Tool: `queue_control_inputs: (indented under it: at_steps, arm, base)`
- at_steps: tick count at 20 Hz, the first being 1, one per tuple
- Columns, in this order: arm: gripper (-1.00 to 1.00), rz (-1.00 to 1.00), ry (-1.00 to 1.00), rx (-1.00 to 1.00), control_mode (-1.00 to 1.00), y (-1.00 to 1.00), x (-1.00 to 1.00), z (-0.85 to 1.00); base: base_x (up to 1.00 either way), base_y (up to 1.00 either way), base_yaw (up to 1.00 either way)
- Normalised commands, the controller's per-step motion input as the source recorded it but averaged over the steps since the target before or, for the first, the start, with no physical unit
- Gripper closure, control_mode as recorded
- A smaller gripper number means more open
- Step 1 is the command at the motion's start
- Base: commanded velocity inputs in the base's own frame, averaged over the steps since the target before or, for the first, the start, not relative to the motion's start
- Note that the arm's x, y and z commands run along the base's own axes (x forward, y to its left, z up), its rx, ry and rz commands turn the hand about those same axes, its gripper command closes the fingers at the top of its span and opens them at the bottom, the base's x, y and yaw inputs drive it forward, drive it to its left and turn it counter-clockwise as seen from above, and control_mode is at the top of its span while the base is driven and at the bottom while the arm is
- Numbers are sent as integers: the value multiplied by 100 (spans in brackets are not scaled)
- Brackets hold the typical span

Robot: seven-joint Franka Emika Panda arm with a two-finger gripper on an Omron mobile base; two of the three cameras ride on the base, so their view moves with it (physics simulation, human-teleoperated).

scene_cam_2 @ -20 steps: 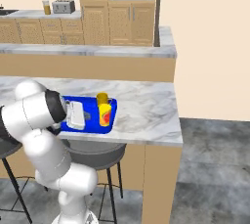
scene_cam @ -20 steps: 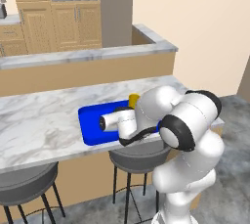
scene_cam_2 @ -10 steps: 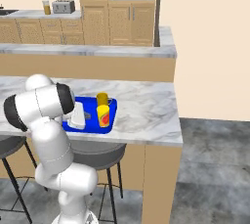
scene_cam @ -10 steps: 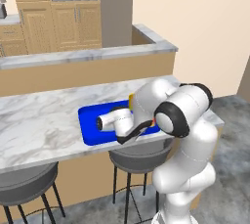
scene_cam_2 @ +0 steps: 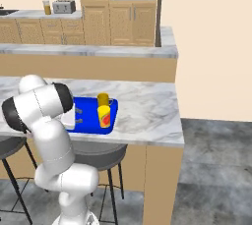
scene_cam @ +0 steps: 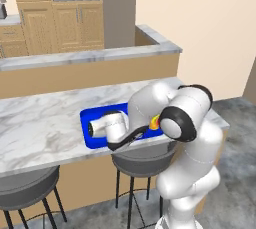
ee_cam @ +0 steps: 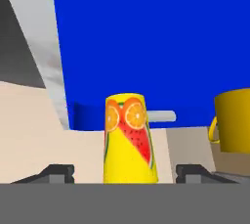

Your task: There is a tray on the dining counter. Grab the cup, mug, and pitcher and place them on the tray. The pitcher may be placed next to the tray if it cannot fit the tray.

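cup (scene_cam_2: pixel 104 116) + mug (scene_cam_2: pixel 103 99) on tray (scene_cam_2: pixel 86 116), right end | my fingers (ee_cam: pixel 124 171) apart, clear of cup | pitcher left

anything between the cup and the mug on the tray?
Nothing: the cup stands just in front of the mug in the right base view.

A long marble dining counter (scene_cam_2: pixel 142 111) on a tan panel front is seen, with stools beneath it. A bright blue tray (scene_cam_2: pixel 86 121) is laid flat on its top, near the front edge. The cup (scene_cam_2: pixel 104 116) and mug (scene_cam_2: pixel 103 99) are carried on the tray.
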Motion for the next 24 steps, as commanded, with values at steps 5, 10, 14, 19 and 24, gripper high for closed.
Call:
queue_control_inputs:
  at_steps: [5,10,14,19,24]
  arm:
    - [-100,-9,4,23,-100,-4,-99,97]
    - [-100,-7,15,35,-100,4,-60,100]
    - [-100,-4,27,49,-100,-28,-71,98]
    - [-100,8,35,73,-100,-55,-58,32]
    - [-100,42,40,79,-100,-13,0,25]
  base:
    - [0,0,0]
    - [0,0,0]
    - [0,0,0]
    - [0,0,0]
    - [0,0,0]
